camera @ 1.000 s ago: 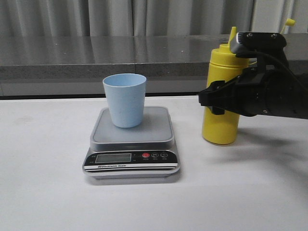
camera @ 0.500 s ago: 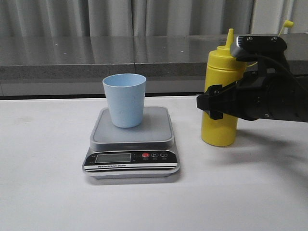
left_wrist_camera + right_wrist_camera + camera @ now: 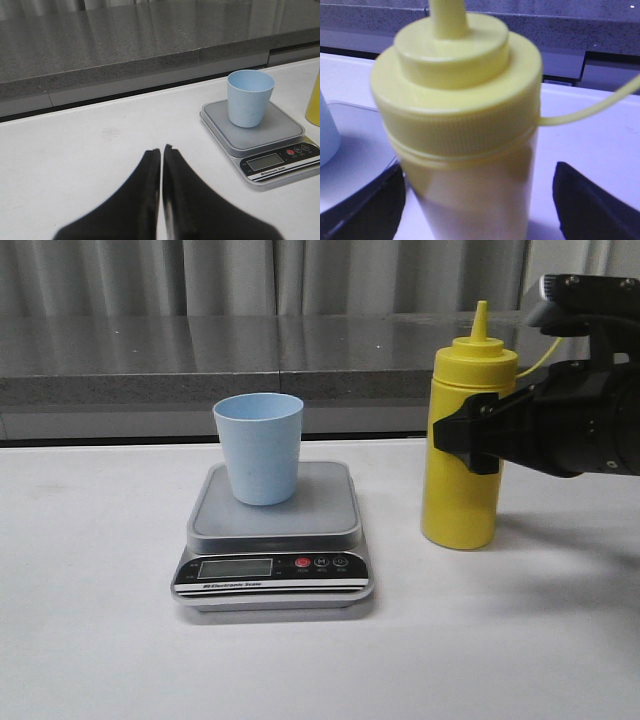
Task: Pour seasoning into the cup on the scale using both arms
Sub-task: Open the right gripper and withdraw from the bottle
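The yellow seasoning bottle (image 3: pixel 459 495) stands upright on the white table, to the right of the scale (image 3: pixel 322 508). The pale blue cup (image 3: pixel 259 448) stands on the scale's platform. My right gripper (image 3: pixel 468 445) is open at the bottle's upper body. In the right wrist view the bottle (image 3: pixel 470 125) fills the space between the right gripper's (image 3: pixel 477 172) fingers, with a gap on each side. Its tether (image 3: pixel 590 110) trails off to one side. My left gripper (image 3: pixel 161 149) is shut and empty, high over the table, left of the scale (image 3: pixel 272 134) and cup (image 3: pixel 250 97).
A grey stone ledge (image 3: pixel 200 360) runs along the back of the table, with curtains behind it. The scale's black front panel (image 3: pixel 275 570) with the red button faces the front. The bottle's edge (image 3: pixel 315 100) shows in the left wrist view.
My right arm has drawn back to the right and a little up, uncovering the bottle's nozzle and shoulder. The bottle stands at about the same spot. The cup and scale have not moved.
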